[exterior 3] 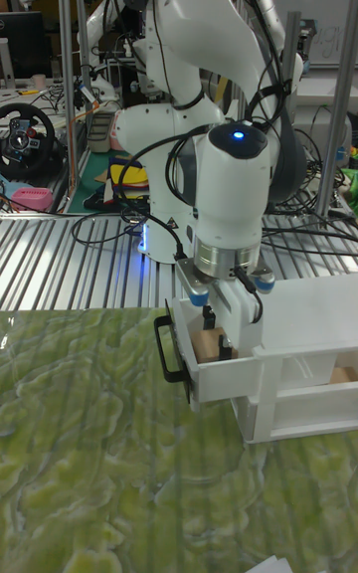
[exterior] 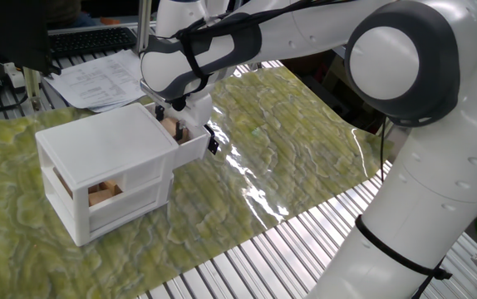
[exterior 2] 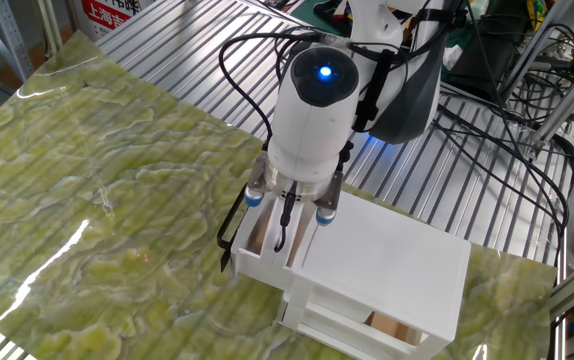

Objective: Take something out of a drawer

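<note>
The white two-drawer box (exterior: 97,141) stands on the green mat. Its upper drawer (exterior: 193,148) is pulled out, black handle (exterior: 212,141) at the front. My gripper (exterior 3: 221,332) reaches straight down into that drawer. Its black fingers (exterior 3: 208,318) sit on either side of a light-tan wooden block (exterior 3: 212,342), still wide open. The one fixed view shows the same block (exterior: 170,126) between the fingers, just inside the drawer. In the other fixed view my wrist covers the fingers and the block, and only the drawer's front wall (exterior 2: 257,262) and handle (exterior 2: 229,235) show.
Other tan blocks (exterior: 101,193) lie in the lower drawer. Papers (exterior: 97,79) and a keyboard (exterior: 89,40) lie behind the box. Ribbed metal table (exterior: 247,257) borders the mat. Cables (exterior 2: 487,140) trail behind the arm.
</note>
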{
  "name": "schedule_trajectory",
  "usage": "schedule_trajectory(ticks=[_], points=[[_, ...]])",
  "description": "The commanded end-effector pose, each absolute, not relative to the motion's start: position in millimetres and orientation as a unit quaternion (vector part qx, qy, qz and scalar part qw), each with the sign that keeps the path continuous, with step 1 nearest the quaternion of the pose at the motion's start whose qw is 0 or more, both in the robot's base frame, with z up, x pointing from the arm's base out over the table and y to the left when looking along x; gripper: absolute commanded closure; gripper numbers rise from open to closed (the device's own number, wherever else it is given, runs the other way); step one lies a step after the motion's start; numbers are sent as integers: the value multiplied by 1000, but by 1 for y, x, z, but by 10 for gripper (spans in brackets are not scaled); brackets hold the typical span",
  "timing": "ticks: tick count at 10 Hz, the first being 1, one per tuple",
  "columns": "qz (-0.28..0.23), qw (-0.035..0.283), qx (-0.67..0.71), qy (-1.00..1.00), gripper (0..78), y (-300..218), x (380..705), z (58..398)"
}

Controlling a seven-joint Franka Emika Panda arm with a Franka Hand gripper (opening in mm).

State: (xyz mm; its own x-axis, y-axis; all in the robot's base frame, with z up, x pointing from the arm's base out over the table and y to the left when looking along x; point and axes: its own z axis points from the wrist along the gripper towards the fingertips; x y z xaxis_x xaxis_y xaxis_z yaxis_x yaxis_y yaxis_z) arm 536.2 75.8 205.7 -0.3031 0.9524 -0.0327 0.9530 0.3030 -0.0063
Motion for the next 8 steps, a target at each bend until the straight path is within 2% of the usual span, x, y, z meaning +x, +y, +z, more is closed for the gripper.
schedule_trajectory(ticks=[1,2,3,8], points=[[-12,12,591,807,762,76,537,207],[-12,12,591,807,762,76,537,207],[-13,13,569,822,762,68,529,223],[-15,20,569,822,762,66,527,227]])
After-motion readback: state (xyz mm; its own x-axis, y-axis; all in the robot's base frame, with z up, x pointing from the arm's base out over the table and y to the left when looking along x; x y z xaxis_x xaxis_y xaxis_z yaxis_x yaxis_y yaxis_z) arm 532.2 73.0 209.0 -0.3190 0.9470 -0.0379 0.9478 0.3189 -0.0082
